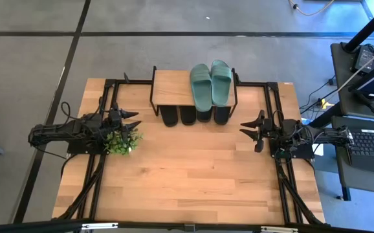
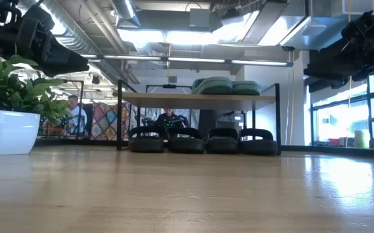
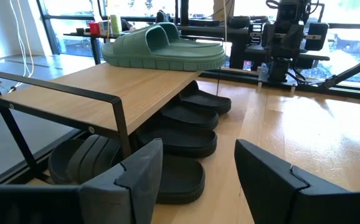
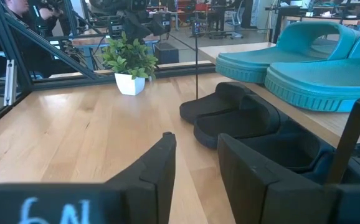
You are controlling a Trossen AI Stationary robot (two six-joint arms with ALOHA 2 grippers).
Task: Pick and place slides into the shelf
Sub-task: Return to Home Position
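Note:
The shelf [image 1: 173, 87] stands at the table's far middle, a light plank on thin black legs. Two green slides [image 1: 211, 83] lie side by side on the right part of its top. Several black slides [image 1: 193, 116] sit in a row under it, soles on the table [image 1: 193, 175]; the low view shows them [image 2: 200, 141] between the legs. My left gripper [image 1: 134, 120] hovers open at the table's left, pointing level at the shelf. My right gripper [image 1: 244, 127] hovers at the right with a narrower gap between its fingers, nothing in it.
A small green plant [image 1: 121, 141] in a white pot stands just under and in front of my left gripper. Black frame rails [image 1: 274, 103] run along both table sides. Bare wood fills the near half. A keyboard [image 1: 371, 144] sits off the right edge. People [image 2: 77, 113] show beyond the table.

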